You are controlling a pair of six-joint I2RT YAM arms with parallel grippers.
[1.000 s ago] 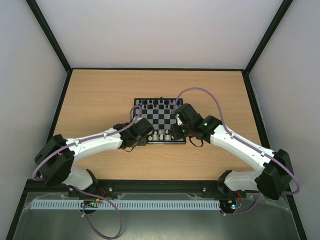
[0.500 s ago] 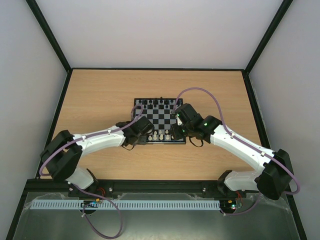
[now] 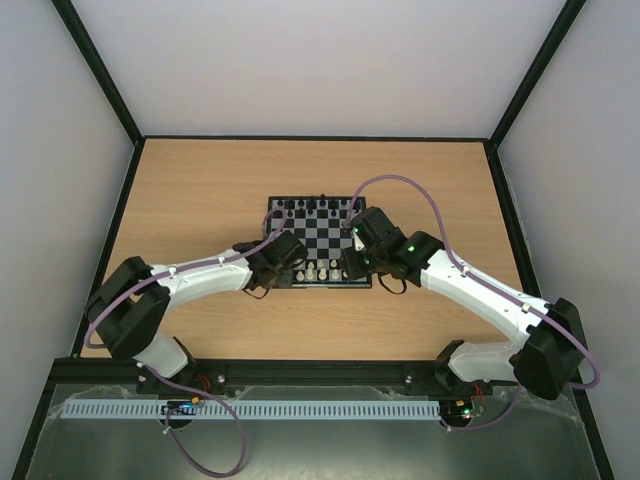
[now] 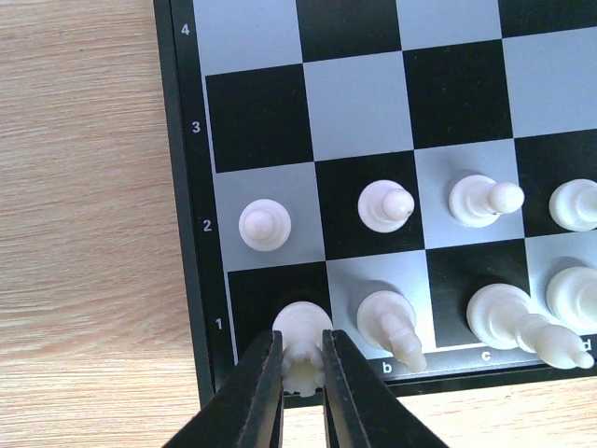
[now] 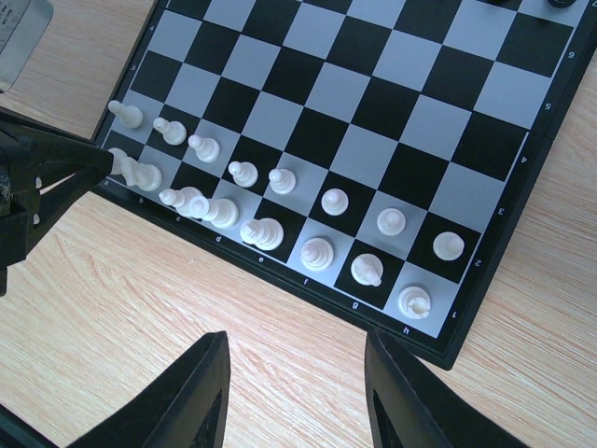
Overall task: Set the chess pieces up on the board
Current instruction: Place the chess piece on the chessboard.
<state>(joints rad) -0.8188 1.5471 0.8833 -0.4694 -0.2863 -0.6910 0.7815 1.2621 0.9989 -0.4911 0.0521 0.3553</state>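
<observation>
Two rows of white chess pieces (image 5: 317, 250) line the board's (image 5: 368, 103) edge nearest the arms. From overhead they are mere specks, and both sets of fingers hide under their wrists. Left wrist view: the left gripper (image 4: 301, 359) pinches a white rook (image 4: 301, 327) on the corner square. Its top is between the fingers, and pawns (image 4: 265, 225) stand ahead of the tips. Right wrist view: the right gripper (image 5: 295, 341) hangs with fingers spread, only bare table (image 5: 140, 308) between them. The board lies ahead of the tips, its far side cut off at the frame's top.
</observation>
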